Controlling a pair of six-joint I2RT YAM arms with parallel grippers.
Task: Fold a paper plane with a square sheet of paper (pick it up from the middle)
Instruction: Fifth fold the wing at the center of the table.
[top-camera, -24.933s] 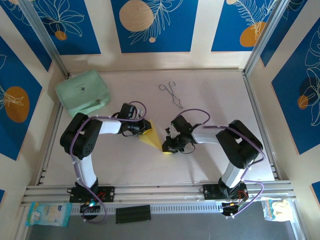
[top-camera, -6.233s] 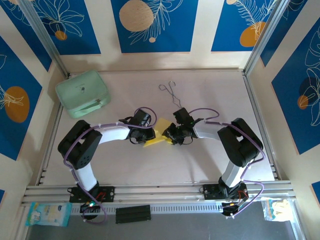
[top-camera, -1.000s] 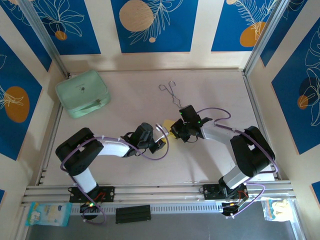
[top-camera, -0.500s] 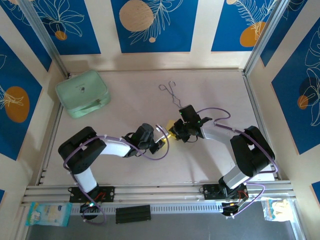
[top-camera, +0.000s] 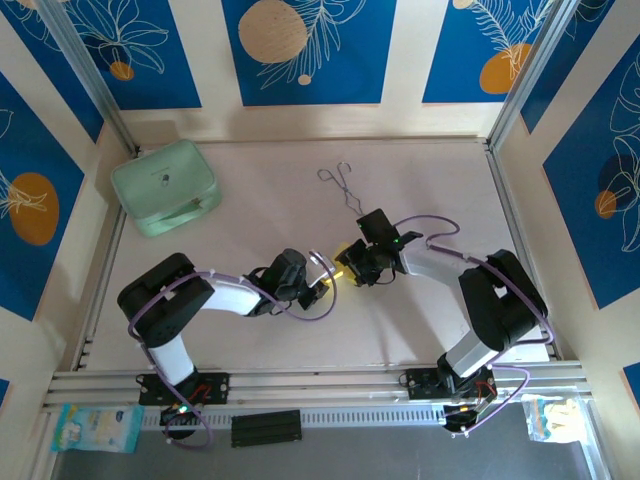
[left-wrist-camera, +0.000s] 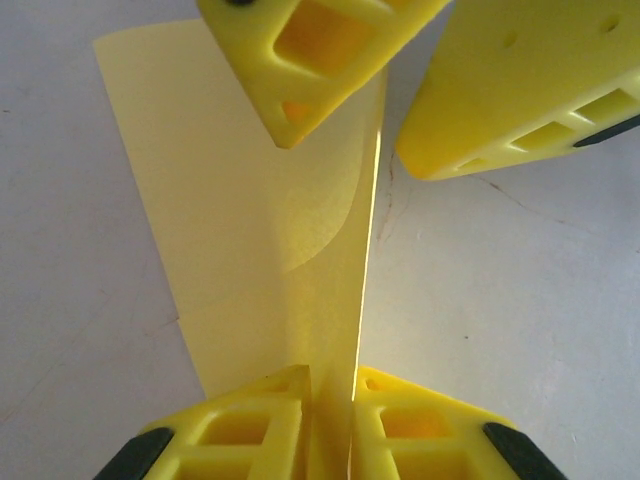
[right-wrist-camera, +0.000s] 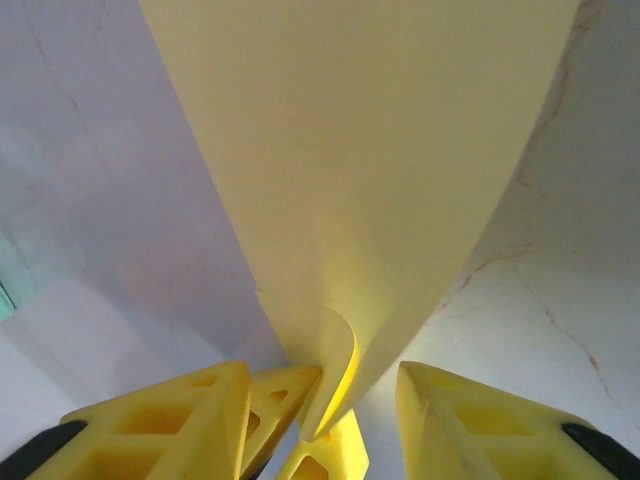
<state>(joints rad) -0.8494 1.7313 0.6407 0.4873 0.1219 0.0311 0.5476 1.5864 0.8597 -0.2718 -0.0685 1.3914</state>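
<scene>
The square sheet of paper (left-wrist-camera: 250, 200) is folded into a narrow yellow wedge like a paper plane, with an upright centre crease. My left gripper (left-wrist-camera: 332, 378) is shut on that crease at the near end. In the top view the paper (top-camera: 341, 258) is a small yellow patch mid-table between my left gripper (top-camera: 318, 287) and my right gripper (top-camera: 353, 266). In the right wrist view my right gripper (right-wrist-camera: 322, 375) stands open astride the paper (right-wrist-camera: 370, 160), its fingers (right-wrist-camera: 180, 420) clear of it. The right gripper's fingers (left-wrist-camera: 310, 50) hang either side of the wedge's far end.
A mint-green case (top-camera: 165, 187) lies at the back left. Thin metal tongs (top-camera: 345, 187) lie behind the grippers. Aluminium rails (top-camera: 515, 230) border the pale table (top-camera: 250, 210) on both sides and at the near edge.
My right gripper has opened and let go of the paper. The left gripper stays shut on the crease and has edged slightly right.
</scene>
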